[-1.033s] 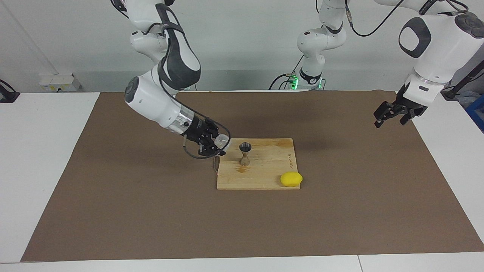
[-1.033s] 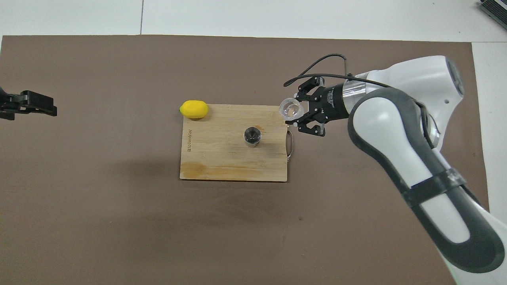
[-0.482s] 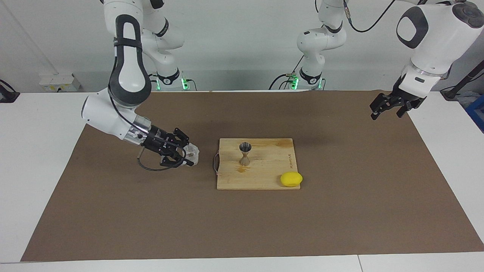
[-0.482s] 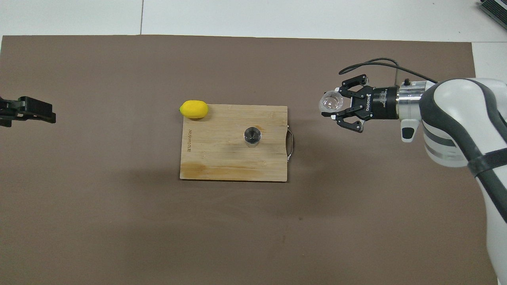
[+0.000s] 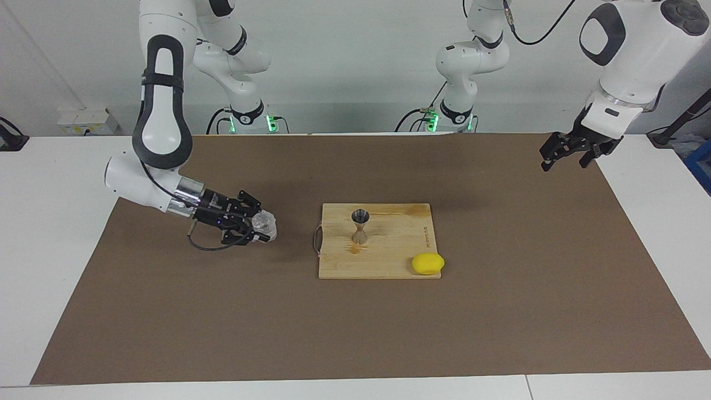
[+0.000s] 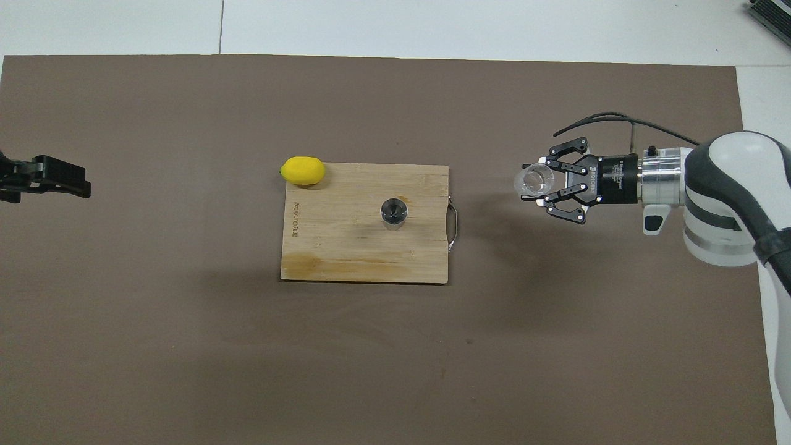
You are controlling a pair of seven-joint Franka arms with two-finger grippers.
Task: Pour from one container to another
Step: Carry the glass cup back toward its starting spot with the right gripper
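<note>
My right gripper [image 5: 260, 228] [image 6: 540, 183] is shut on the small clear glass tumbler [image 5: 265, 223] [image 6: 535, 180]. It holds the tumbler low over the brown mat, off the board toward the right arm's end, mouth upward. The metal hourglass jigger [image 5: 360, 225] [image 6: 393, 212] stands upright in the middle of the wooden cutting board [image 5: 400, 244] [image 6: 346, 247]. My left gripper [image 5: 564, 162] [image 6: 73, 180] hangs open and empty in the air over the mat's edge at the left arm's end, where that arm waits.
A yellow lemon [image 5: 427, 263] [image 6: 302, 170] lies at the board's corner farthest from the robots, toward the left arm's end. The board's metal handle [image 5: 317, 241] [image 6: 454, 224] faces the right gripper. A brown mat [image 5: 500, 311] covers the table.
The right gripper has carried the tumbler away from the board's handle edge, toward the right arm's end, and lower over the mat. The left gripper has drawn back slightly.
</note>
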